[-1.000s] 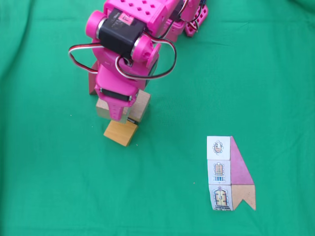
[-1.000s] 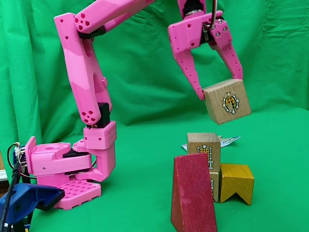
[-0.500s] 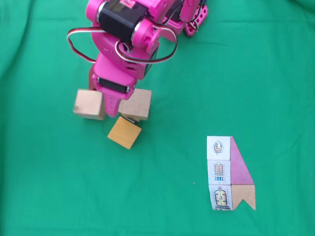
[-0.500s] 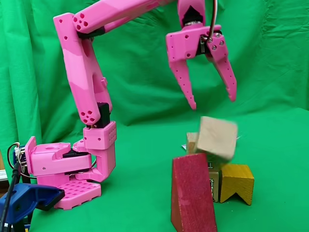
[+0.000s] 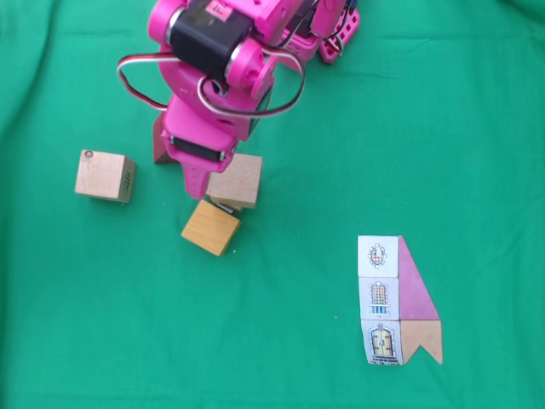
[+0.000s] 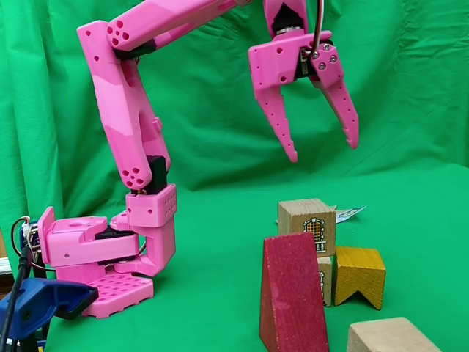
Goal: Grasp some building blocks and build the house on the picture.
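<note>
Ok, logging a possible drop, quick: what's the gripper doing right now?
Gripper: open and empty, raised above the stacked blocks; a loose tan cube lies apart on the cloth.

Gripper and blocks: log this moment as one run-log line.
gripper: open, raised, empty | tan block: lying on cloth apart from the stack | stack: two blocks high | red wedge: upright | card: flat

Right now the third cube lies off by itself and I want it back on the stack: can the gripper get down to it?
Probably yes. The gripper hangs open and empty, the cube lies alone on the cloth, apart from the stack, nothing over it.
</note>
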You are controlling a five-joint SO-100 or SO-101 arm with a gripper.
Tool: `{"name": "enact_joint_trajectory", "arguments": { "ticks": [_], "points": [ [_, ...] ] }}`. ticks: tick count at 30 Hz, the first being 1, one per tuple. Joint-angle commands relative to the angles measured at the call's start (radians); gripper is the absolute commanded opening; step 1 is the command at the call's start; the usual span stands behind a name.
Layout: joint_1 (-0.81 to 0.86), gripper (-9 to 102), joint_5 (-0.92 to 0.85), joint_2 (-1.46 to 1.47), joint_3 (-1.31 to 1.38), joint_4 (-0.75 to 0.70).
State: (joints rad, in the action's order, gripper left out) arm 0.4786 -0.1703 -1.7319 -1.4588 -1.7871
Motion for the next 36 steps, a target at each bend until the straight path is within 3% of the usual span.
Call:
{"name": "enact_joint_trajectory", "arguments": {
  "ticks": [1,10,19,25,32,36],
  "points": [
    [-0.008,29,-0.009,0.005,-0.063,-0.114],
    [-0.011,30,-0.026,0.005,-0.115,-0.110],
    [-0.009,48,-0.118,0.021,-0.126,-0.112],
    [0.005,50,-0.124,0.023,-0.118,-0.109],
    [0.150,50,-0.124,0.008,-0.101,-0.104],
    [0.215,50,-0.124,0.005,-0.101,-0.009]
  ]
}}
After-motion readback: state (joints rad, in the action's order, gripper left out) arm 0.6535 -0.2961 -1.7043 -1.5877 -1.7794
